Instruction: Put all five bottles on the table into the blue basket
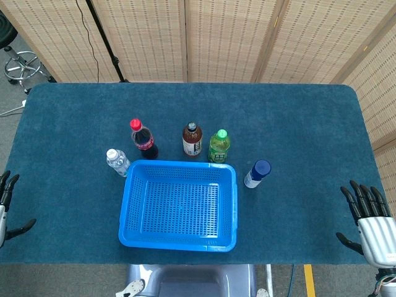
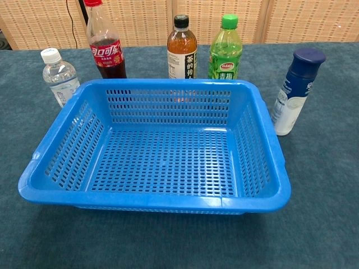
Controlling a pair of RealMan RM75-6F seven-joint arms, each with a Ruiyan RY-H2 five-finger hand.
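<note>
Plainly, nothing is loaded yet: the bench (image 1: 297, 124) carries the blue basket (image 1: 178, 236) at its near middle, hollow upward for dropping bottles in. All five stand upright, long axes vertical, caps up: cola bottle (image 1: 143, 140), tea bottle (image 1: 192, 140) and green bottle (image 1: 218, 146) just beyond its far rim, water bottle (image 1: 117, 162) left, white bottle (image 1: 256, 174) right. Left robot hand (image 1: 6, 207) and right robot hand (image 1: 369, 223) flank it (fingers spread, holding nothing).

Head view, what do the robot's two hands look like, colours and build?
The right hand has slim black fingers on a silver-grey, ribbed metallic palm body, with thin coloured wires at the wrist near the frame corner. The left hand is mostly cut off by the frame edge: black fingers and a sliver of light grey body show.
</note>
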